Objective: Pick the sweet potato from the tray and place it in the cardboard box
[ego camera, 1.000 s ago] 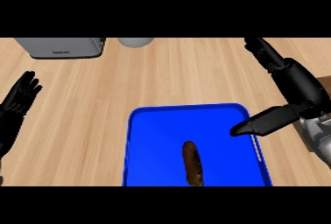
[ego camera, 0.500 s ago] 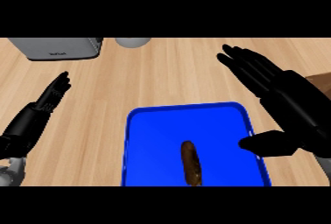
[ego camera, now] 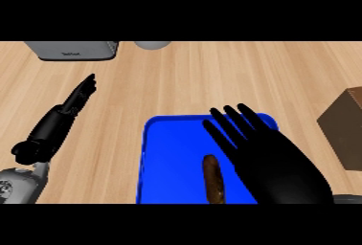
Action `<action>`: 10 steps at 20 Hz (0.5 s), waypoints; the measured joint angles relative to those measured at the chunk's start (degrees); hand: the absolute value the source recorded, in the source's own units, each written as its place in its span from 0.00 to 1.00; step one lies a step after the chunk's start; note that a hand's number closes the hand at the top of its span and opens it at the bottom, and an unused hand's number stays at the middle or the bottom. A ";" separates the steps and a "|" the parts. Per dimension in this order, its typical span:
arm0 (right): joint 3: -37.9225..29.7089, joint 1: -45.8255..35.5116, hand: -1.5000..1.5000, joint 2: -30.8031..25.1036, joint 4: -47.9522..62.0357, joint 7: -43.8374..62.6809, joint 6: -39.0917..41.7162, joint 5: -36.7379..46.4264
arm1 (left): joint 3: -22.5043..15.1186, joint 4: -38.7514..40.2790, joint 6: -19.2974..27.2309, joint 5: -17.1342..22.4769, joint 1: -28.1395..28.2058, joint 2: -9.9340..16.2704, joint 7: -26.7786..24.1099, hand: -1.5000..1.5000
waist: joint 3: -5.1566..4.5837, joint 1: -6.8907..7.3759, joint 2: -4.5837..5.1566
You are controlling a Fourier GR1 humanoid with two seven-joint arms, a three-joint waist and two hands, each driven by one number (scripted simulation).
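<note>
Sweet potato (ego camera: 213, 179): brown, long and narrow, lying lengthwise in the lower middle of the tray, just left of the right hand; lower end cut off by the view's edge.
Tray (ego camera: 173, 158): bright blue, rounded corners, flat on the bench, right half largely covered by the right hand.
Right hand (ego camera: 279, 162): black, spread over the right side of the tray, palm down, fingers (ego camera: 230, 125) straight and fanned toward the tray's far edge; nothing held; whether it touches the sweet potato cannot be told.
Left hand (ego camera: 60, 120): black, over bare wood left of the tray, seen edge-on, fingers straight and pointing away and to the right; nothing held.
Left forearm (ego camera: 17, 184): grey, at the lower left corner.
Cardboard box (ego camera: 342, 128): brown, at the right edge, partly out of view, apart from the tray to its right.
Bench (ego camera: 212, 72): light wood grain.
Grey appliance (ego camera: 72, 49): at the far left edge, partly cut off at the top.
Pale round object (ego camera: 152, 44): beside the appliance, at the far edge, only its lower part visible.
</note>
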 measured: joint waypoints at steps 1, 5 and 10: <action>1.85 -0.58 0.00 1.56 0.21 2.21 2.02 -0.18 | -0.07 0.27 -0.11 -0.07 -0.31 -0.17 -0.04 0.50 | -0.02 0.19 0.00; 7.01 -2.65 0.00 8.38 3.73 7.13 6.49 -2.32 | -0.02 1.47 -0.78 -0.24 -0.77 -0.50 -0.86 0.50 | -0.05 0.81 0.07; 12.89 -4.39 0.00 15.91 9.95 10.98 8.77 -2.88 | -0.30 2.23 -0.75 -0.84 -1.65 -1.18 -0.53 0.50 | -0.04 0.78 -0.11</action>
